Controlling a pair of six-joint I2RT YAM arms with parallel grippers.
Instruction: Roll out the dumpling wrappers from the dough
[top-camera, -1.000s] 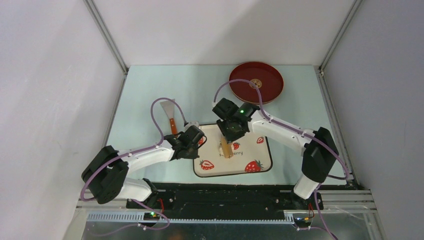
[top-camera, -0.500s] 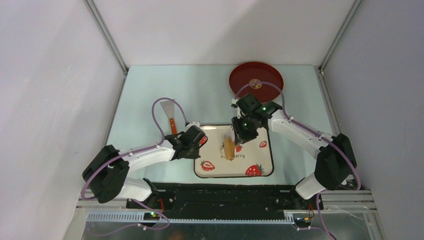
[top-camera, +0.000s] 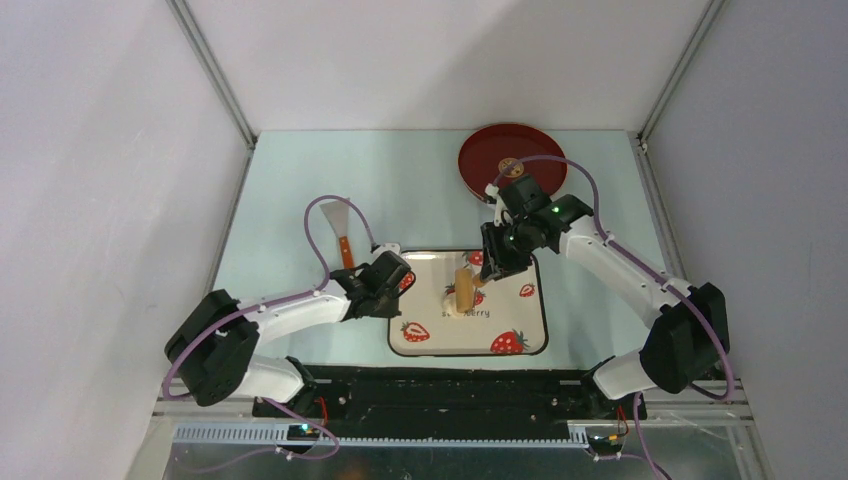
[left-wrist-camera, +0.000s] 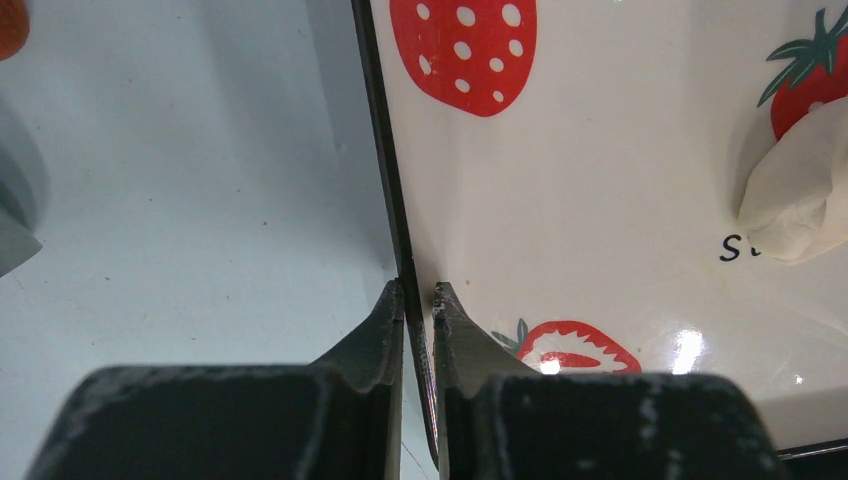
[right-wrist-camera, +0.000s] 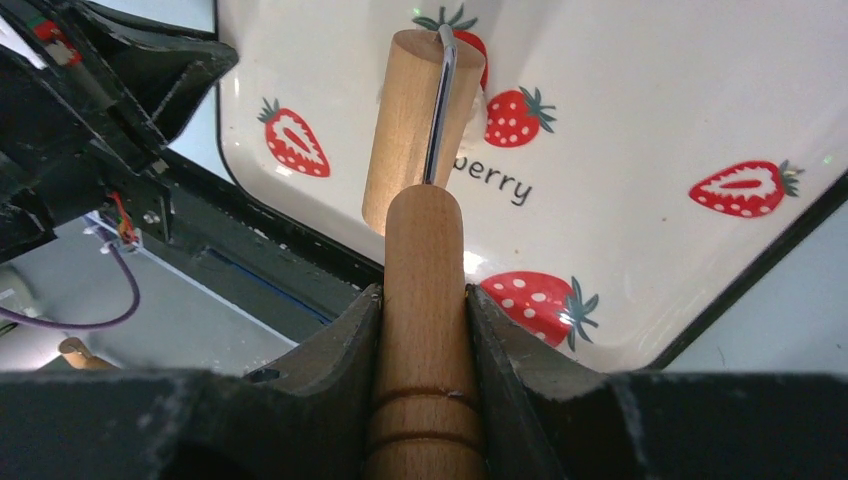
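Note:
The dough (left-wrist-camera: 800, 195) is a small cream-white lump on the strawberry-patterned plate (top-camera: 520, 318), just left of the wooden roller (top-camera: 465, 288). My left gripper (top-camera: 392, 283) is shut on the plate's left rim, and in the left wrist view its jaws (left-wrist-camera: 420, 290) pinch the dark edge. My right gripper (top-camera: 491, 260) is shut on the roller's wooden handle (right-wrist-camera: 425, 250). The roller drum (right-wrist-camera: 410, 130) is over the plate's middle, by the word "berry". No dumpling wrappers are in view.
A red round tray (top-camera: 545, 150) with a gold emblem (top-camera: 512, 165) lies at the back right, just behind the right wrist. A metal spatula (top-camera: 338, 225) with an orange handle lies left of the plate. The enclosure walls stand on both sides.
My right arm has swung right and back with the roller, and the roller has shifted rightward across the plate. My left gripper has kept hold of the plate's rim.

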